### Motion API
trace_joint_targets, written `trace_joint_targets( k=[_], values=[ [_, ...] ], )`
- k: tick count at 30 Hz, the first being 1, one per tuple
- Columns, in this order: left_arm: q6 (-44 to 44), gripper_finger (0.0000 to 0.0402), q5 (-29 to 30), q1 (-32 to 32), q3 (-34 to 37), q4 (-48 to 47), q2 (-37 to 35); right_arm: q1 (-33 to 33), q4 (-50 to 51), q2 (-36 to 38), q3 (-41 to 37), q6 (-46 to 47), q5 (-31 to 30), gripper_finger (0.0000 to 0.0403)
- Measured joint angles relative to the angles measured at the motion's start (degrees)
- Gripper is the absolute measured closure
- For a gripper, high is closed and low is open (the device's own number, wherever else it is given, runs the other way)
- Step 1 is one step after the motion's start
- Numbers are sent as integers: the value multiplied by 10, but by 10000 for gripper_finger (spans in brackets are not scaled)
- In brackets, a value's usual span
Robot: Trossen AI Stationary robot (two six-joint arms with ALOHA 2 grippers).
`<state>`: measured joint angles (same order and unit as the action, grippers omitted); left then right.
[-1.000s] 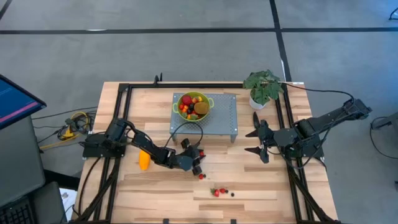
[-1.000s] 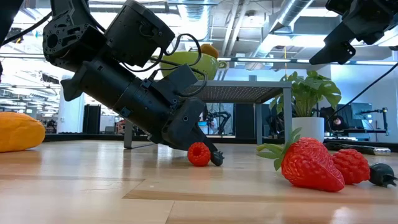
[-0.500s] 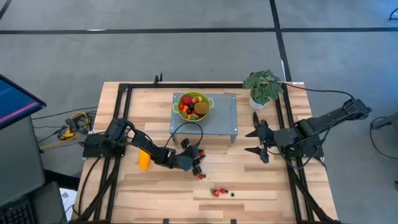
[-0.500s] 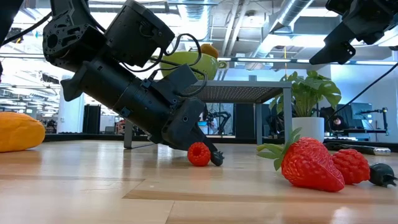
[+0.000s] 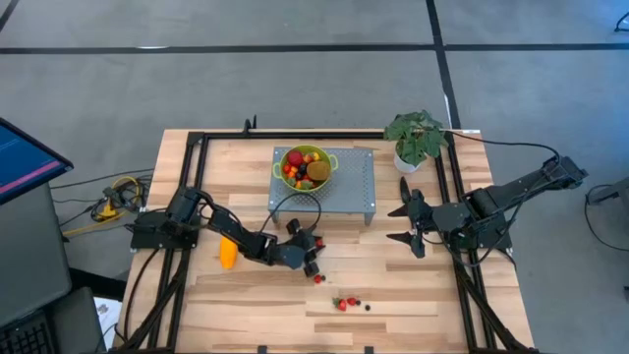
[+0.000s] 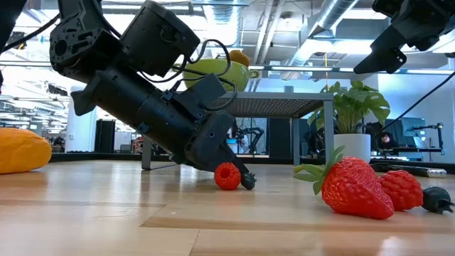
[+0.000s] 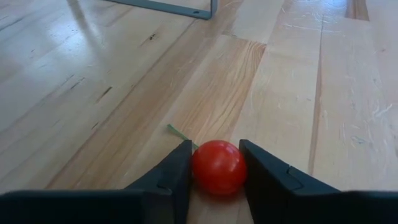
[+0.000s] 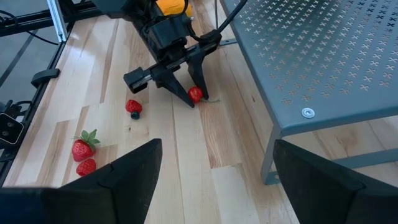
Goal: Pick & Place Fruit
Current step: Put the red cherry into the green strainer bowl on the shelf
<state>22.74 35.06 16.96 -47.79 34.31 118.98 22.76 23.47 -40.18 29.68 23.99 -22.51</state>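
A small smooth red round fruit (image 7: 217, 167) sits between the fingers of my left gripper (image 7: 215, 144), low over the wood in front of the grey stand (image 5: 344, 182). A green bowl (image 5: 306, 167) full of fruit stands on that stand. A long orange fruit (image 5: 228, 253) lies on the table under my left arm. Two raspberries (image 5: 319, 279), a strawberry (image 5: 341, 303) and dark berries (image 5: 368, 305) lie toward the near edge. My right gripper (image 5: 403, 224) hangs open and raised at the right, with nothing between its fingers. My left gripper pinches the red round fruit by its two opposite sides (image 7: 194, 168) between its two fingers (image 7: 177, 171), at their free ends. The fingers slant down from the table's left. The fruit is right at the wood; whether it is lifted clear I cannot tell.
A potted plant (image 5: 416, 138) stands at the far right. The stand's legs (image 8: 268, 163) rise just beyond the left gripper. Black rails (image 5: 187, 197) run along both sides of the table. Bare wood lies between the stand and the loose berries.
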Motion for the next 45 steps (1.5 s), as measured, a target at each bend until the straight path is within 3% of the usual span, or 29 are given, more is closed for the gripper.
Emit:
trace_joint_targets(
  k=[7,12,16,20,29,33,37,41,45],
  values=[
    [-11,275,-22,3,1,2,-7,0,0,0,0,0,0,101],
    [-15,296,-108,8,1,13,-42,0,0,0,0,0,0,101],
    [-18,282,-145,7,0,16,-92,0,0,0,0,0,0,101],
    [-76,269,-159,13,0,28,-155,0,0,0,0,0,0,101],
    [-251,318,-134,2,0,28,-340,0,0,0,0,0,0,101],
    [-283,337,-130,-10,0,-12,-406,0,0,0,0,0,0,101],
    [-283,345,-129,-9,-1,-126,-447,0,0,0,0,0,0,101],
    [-283,337,-130,5,0,-231,-454,0,0,0,0,0,0,101],
    [-284,320,-130,23,0,-237,-435,0,0,0,0,0,0,101]
  ],
)
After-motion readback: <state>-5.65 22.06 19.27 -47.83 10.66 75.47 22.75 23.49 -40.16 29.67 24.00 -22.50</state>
